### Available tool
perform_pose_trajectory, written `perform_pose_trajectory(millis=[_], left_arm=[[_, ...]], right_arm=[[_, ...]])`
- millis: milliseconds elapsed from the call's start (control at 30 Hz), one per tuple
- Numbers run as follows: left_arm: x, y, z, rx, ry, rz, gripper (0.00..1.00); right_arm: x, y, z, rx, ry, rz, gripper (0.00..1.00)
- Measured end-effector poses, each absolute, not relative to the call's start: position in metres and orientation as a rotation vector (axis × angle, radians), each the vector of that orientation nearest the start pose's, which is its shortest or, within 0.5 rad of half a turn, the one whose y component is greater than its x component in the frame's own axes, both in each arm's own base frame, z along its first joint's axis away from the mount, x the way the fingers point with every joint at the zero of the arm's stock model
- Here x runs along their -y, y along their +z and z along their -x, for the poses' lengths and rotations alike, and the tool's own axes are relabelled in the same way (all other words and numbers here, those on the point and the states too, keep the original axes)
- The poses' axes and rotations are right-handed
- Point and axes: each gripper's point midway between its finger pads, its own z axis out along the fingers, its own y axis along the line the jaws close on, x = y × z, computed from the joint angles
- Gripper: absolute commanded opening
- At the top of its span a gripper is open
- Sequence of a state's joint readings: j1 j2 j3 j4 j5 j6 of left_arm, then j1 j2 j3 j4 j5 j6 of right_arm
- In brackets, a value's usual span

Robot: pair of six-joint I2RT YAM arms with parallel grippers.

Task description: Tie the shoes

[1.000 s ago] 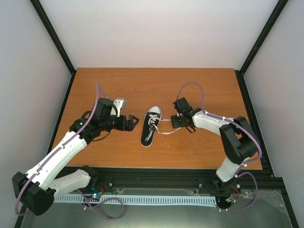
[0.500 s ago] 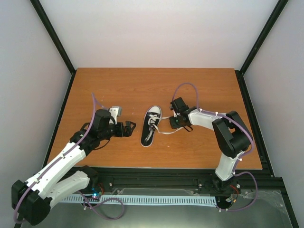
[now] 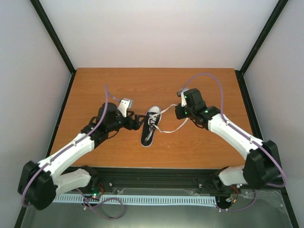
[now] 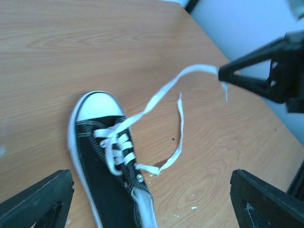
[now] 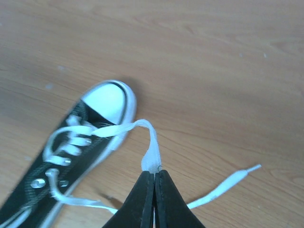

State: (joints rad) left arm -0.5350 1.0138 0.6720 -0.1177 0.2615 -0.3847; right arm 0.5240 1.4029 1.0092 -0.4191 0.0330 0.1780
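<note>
The shoe (image 3: 151, 126) is a small black sneaker with a white toe cap, lying mid-table with its toe pointing away. My right gripper (image 3: 180, 110) is to the right of the toe, shut on one white lace (image 5: 152, 154), which rises from the eyelets to the pinched jaws (image 5: 154, 174). The other lace (image 3: 169, 130) trails loose on the wood to the shoe's right. My left gripper (image 3: 138, 121) is open just left of the shoe. In its wrist view the shoe (image 4: 102, 175) lies between its spread fingers (image 4: 40, 202), and nothing is held.
Wooden table (image 3: 118, 85) with black frame posts at the back corners and pale walls around it. A black rail runs along the near edge (image 3: 156, 178). Small white specks lie on the wood near the shoe's heel (image 4: 192, 207).
My right gripper shut on the lace, then rose, drawing the lace up off the table. My left arm swung right, closer to the shoe.
</note>
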Motion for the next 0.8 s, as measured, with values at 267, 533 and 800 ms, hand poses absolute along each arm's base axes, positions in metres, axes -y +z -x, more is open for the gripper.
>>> perform_pose_trajectory(millis=[267, 533, 800], left_arm=[[0.287, 0.191, -0.283, -2.011, -0.996, -0.695, 0.74], [0.325, 0.163, -0.299, -1.980, -1.000, -0.845, 0.65], [0.336, 0.140, -0.319, -2.004, -0.929, -0.857, 0.36]], right_arm=[[-0.212, 0.217, -0.321, -2.213, 0.526, 0.469, 0.03], [-0.220, 0.243, -0.299, -2.126, 0.669, 0.508, 0.03], [-0.225, 0.244, -0.291, -2.122, 0.730, 0.519, 0.03]])
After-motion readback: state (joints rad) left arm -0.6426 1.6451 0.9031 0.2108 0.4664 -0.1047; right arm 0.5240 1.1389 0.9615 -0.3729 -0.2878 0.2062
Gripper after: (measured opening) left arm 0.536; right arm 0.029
